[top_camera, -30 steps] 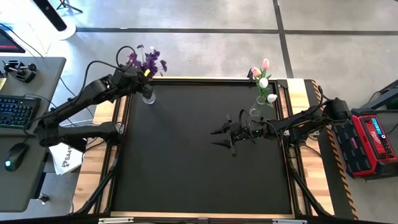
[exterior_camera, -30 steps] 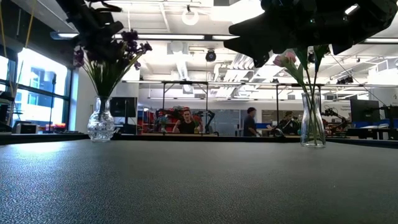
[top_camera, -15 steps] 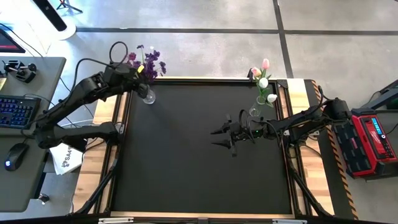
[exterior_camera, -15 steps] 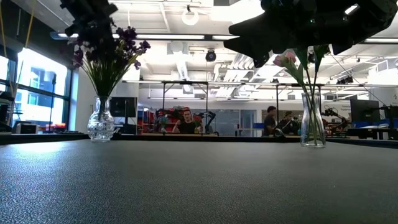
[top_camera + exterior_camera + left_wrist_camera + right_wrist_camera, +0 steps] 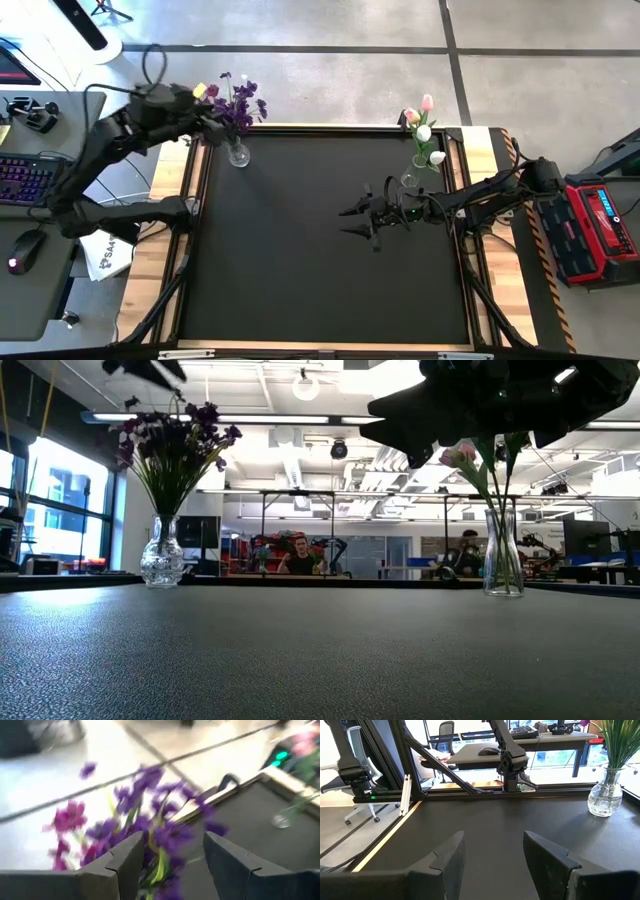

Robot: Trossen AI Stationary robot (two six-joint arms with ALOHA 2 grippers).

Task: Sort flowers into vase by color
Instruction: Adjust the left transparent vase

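Note:
The purple flowers (image 5: 240,103) stand in a round glass vase (image 5: 162,560) at the table's far left corner, stems down in it. White and pink tulips (image 5: 424,130) stand in a tall glass vase (image 5: 503,555) at the far right. My left gripper (image 5: 205,98) hovers open, above and just left of the purple blossoms (image 5: 150,820), touching nothing. My right gripper (image 5: 358,221) hangs open over the middle right of the table, with nothing between its fingers (image 5: 492,855).
The black mat (image 5: 320,270) lies bare in front of both vases. A wooden frame (image 5: 165,270) borders it. A desk with a keyboard (image 5: 25,180) and a mouse stands off the left side. People show in the room beyond the table (image 5: 298,555).
My left gripper has risen out of the purple blossoms and drawn back toward the table's far left corner. The flowers stay upright in their vase.

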